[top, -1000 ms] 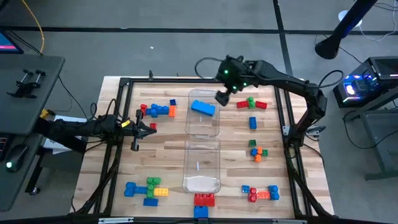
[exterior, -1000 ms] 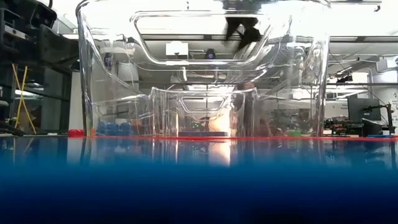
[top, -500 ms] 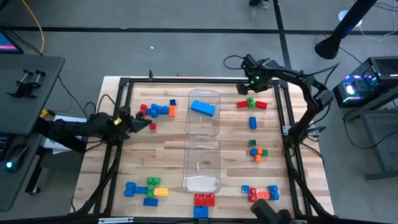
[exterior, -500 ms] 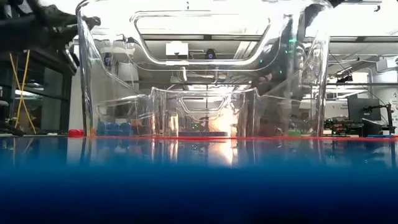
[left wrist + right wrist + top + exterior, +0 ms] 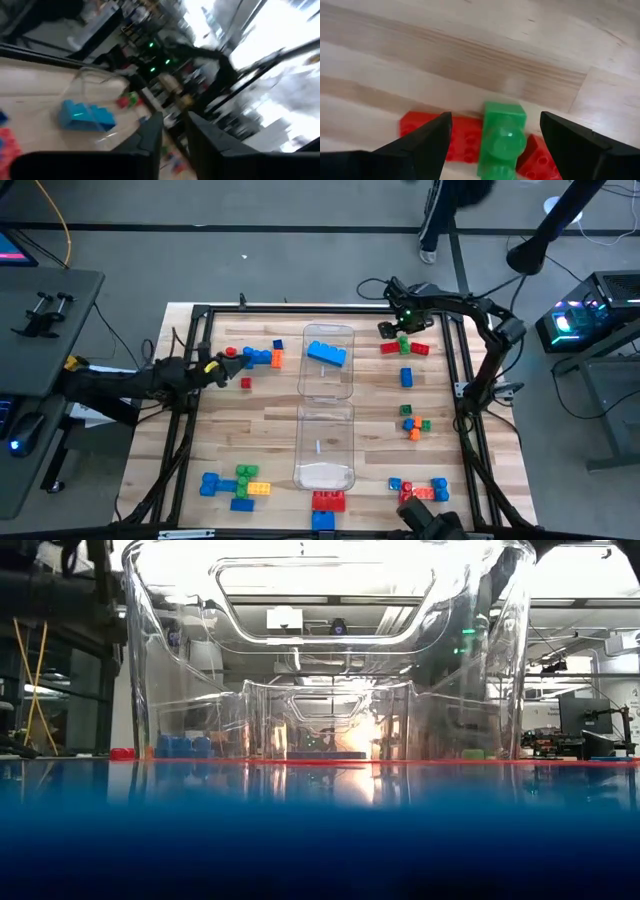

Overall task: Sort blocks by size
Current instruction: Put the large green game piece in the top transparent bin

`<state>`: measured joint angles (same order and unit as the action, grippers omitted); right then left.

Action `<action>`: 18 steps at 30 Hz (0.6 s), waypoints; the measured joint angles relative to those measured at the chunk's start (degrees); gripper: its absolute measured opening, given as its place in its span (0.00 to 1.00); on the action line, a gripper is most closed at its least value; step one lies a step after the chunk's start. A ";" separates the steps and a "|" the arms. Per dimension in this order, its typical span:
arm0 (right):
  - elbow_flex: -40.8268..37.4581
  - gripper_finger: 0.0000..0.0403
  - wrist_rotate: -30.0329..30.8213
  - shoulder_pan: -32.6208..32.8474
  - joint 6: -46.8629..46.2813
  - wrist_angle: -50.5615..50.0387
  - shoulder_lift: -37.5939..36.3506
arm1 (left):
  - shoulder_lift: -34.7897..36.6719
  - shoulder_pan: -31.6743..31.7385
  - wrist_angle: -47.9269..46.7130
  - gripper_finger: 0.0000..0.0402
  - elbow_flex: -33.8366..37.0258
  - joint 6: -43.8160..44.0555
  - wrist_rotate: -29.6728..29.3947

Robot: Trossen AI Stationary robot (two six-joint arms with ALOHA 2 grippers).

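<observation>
Blocks [image 5: 404,346] first: the red-and-green cluster on the far right of the counter [image 5: 270,435] is now the target, and here comes the right tool [image 5: 392,330], swung away from the far clear bin [image 5: 327,363] where it hung a second ago and now poised right over that cluster. Its wrist view shows the fingers [image 5: 422,145] spread wide on either side of a green block [image 5: 503,136] sitting on red ones [image 5: 465,140], nothing pinched yet. The big blue block [image 5: 327,353] lies inside the far bin, so that drop looks finished and a fresh pick is starting. The near bin [image 5: 324,445] shows no block I can make out. On the other side, the left tool [image 5: 215,370] has pulled back from the small red piece [image 5: 246,383] and sits beside the blue and red group [image 5: 252,357]; its fingers [image 5: 150,137] stand slightly parted, holding nothing. Plenty of blocks remain scattered, so sorting is early.
</observation>
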<state>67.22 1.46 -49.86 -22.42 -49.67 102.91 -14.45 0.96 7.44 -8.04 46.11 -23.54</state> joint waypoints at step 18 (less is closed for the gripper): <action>-4.25 0.39 3.15 0.08 -3.26 2.36 2.54 | -18.61 7.46 -1.48 0.41 -10.57 -7.42 6.27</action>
<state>62.97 4.61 -49.78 -25.68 -47.31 105.45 -33.06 8.42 5.96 -18.61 38.68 -17.26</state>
